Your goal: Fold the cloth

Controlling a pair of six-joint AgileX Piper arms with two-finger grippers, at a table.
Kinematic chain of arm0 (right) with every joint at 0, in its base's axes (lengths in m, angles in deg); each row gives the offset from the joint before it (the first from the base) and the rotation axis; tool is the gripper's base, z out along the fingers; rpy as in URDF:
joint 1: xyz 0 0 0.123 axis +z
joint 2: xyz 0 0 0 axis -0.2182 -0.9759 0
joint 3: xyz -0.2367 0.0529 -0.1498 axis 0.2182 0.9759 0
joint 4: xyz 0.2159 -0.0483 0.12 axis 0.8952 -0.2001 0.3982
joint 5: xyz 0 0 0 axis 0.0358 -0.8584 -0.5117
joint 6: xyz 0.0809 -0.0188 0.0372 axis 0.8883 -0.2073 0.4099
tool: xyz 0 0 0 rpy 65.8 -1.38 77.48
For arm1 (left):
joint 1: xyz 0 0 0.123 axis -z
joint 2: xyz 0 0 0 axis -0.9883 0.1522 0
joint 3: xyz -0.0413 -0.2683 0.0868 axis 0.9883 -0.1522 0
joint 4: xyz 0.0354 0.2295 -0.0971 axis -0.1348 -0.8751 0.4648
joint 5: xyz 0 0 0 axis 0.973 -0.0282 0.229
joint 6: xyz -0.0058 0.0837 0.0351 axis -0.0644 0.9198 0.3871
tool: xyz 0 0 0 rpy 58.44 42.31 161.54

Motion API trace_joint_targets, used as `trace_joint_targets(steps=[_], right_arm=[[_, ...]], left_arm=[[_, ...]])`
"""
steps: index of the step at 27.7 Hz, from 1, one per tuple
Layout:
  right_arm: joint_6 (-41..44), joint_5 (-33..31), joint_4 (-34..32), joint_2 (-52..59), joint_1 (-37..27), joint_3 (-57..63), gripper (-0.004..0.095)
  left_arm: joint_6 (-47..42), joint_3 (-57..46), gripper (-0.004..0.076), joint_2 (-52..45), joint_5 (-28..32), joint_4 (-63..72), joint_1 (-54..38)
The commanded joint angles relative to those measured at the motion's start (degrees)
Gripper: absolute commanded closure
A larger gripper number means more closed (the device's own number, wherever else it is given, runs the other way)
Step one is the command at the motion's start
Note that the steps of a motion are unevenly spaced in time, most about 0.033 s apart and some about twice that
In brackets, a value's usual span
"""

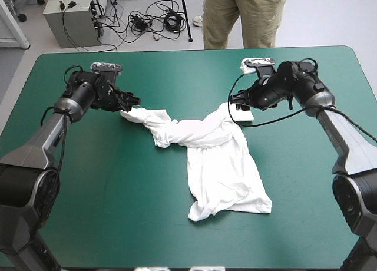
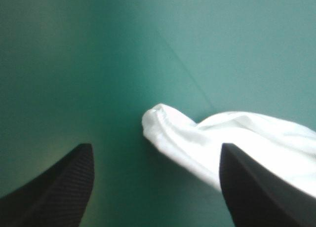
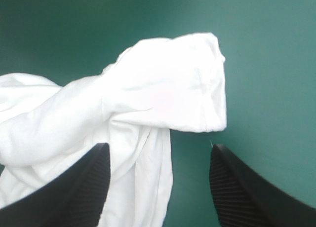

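The white T-shirt [image 1: 215, 159] lies on the teal-green cover, twisted near its top, its body trailing toward the near edge. One sleeve stretches left to my left gripper [image 1: 131, 100], the other right to my right gripper [image 1: 234, 101]. In the left wrist view the left gripper [image 2: 155, 187] is open, the sleeve end [image 2: 173, 131] lying on the cover between and just ahead of its fingers. In the right wrist view the right gripper [image 3: 160, 182] is open over the other sleeve [image 3: 168, 91], whose hem lies just ahead of the fingers. Neither gripper holds the cloth.
The table [image 1: 76, 182] shows bare teal-green cover to the left and right of the shirt and along the near edge. A person stands just beyond the far edge, away from the top.
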State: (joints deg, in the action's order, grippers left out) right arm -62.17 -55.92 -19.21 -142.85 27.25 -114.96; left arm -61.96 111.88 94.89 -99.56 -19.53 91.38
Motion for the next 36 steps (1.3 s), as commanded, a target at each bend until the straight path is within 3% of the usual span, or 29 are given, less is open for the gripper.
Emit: trace_joint_targets(steps=[1,5,11,22,29,36], right_arm=[[-0.59,-4.86,-0.83,8.01,-0.39,-3.58,0.0387],[1.1,-15.17,-0.72,17.79,-0.25,-3.47,0.0421],[3.08,-16.0,-1.4,26.6,-0.25,-3.47,0.0422],[3.72,-16.34,-1.77,28.39,-0.25,-3.4,0.0422],[4.78,-16.34,-1.77,28.06,-0.25,-3.4,0.0422],[5.08,-16.34,-1.95,27.96,-0.25,-3.4,0.0422]], left_arm=[[3.78,4.0,0.0185,-10.22,-0.8,-1.05,-0.1],[6.2,4.0,0.0225,-19.72,-7.22,-0.48,-0.1],[6.09,3.88,0.0225,-21.71,-8.0,-0.34,0.01],[6.71,9.1,0.0225,-6.06,-5.3,3.72,-2.32],[7.11,17.55,0.0239,6.0,-6.51,5.83,-2.32],[7.11,18.99,0.0265,12.47,-6.65,6.71,-2.32]])
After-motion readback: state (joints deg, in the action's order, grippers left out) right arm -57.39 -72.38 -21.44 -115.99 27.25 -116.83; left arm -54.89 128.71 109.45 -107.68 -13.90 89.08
